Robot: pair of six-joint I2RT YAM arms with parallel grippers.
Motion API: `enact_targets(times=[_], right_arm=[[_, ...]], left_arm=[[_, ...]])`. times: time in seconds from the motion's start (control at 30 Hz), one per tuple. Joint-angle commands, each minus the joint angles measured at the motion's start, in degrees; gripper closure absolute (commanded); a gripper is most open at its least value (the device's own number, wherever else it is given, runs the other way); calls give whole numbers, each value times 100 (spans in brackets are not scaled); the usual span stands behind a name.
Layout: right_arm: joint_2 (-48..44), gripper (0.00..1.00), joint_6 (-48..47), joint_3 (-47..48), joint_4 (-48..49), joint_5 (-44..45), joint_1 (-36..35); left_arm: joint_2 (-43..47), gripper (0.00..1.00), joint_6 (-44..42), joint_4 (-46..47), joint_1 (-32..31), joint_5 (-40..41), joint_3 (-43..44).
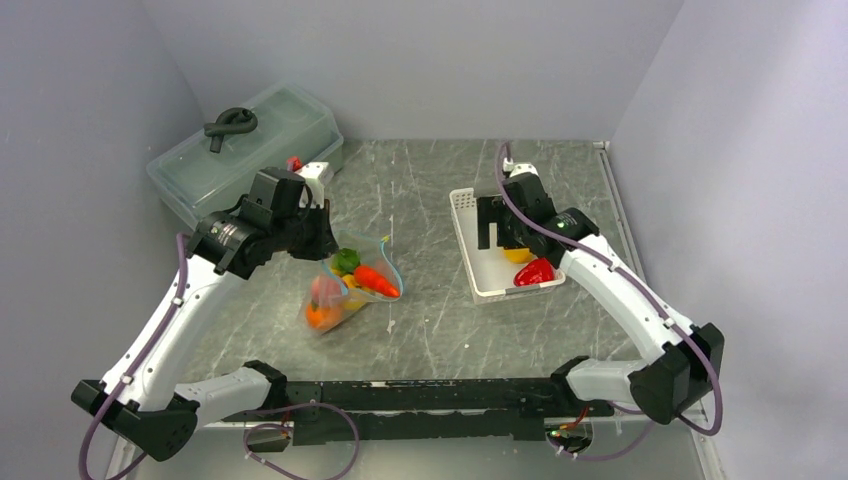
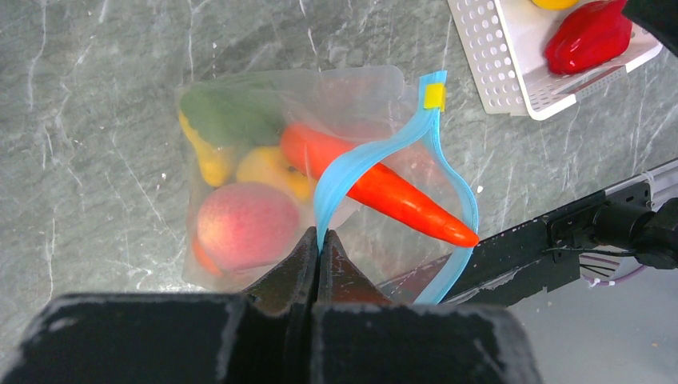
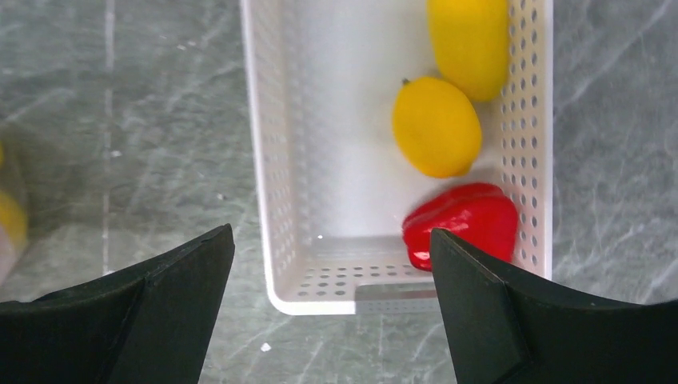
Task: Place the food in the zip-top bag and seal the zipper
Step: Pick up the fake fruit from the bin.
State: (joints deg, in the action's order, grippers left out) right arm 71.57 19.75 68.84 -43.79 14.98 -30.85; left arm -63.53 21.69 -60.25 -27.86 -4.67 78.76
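The clear zip-top bag [image 2: 352, 88] [image 1: 335, 300] lies mid-table with its mouth gaping. My left gripper [image 2: 320, 237] [image 1: 322, 232] is shut on the teal-blue zipper [image 2: 360, 160], pinching one lip. Inside the bag sit a pink peach [image 2: 246, 224], a green piece [image 2: 228, 112] and yellow fruit [image 2: 272, 170]; a carrot [image 2: 384, 192] [image 1: 376, 280] pokes out through the mouth. My right gripper [image 3: 332, 256] [image 1: 490, 228] hangs open above the near end of the white basket [image 3: 280, 200] [image 1: 466, 240]. In the basket lie a red pepper [image 3: 460, 224] [image 1: 534, 272] and two yellow fruits [image 3: 436, 126].
A large translucent lidded box [image 1: 245, 150] with a dark handle stands at the back left, close behind my left arm. Grey walls close in the left, back and right sides. A black rail [image 1: 420, 395] runs along the near edge.
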Motion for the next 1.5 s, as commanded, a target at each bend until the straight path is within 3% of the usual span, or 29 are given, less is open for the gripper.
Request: enact_targets(times=[0.0, 0.33, 0.73, 1.47], right_arm=[[38, 6, 130, -343, 131, 34, 355], [608, 7, -37, -755, 771, 14, 1014], [1452, 7, -458, -554, 1526, -20, 1358], [2479, 6, -614, -291, 1716, -170, 1604]], left_arm=[[122, 100, -102, 327, -11, 10, 66], [128, 100, -130, 323, -11, -4, 47], [127, 100, -178, 217, -11, 101, 103], [153, 100, -71, 101, -13, 54, 221]])
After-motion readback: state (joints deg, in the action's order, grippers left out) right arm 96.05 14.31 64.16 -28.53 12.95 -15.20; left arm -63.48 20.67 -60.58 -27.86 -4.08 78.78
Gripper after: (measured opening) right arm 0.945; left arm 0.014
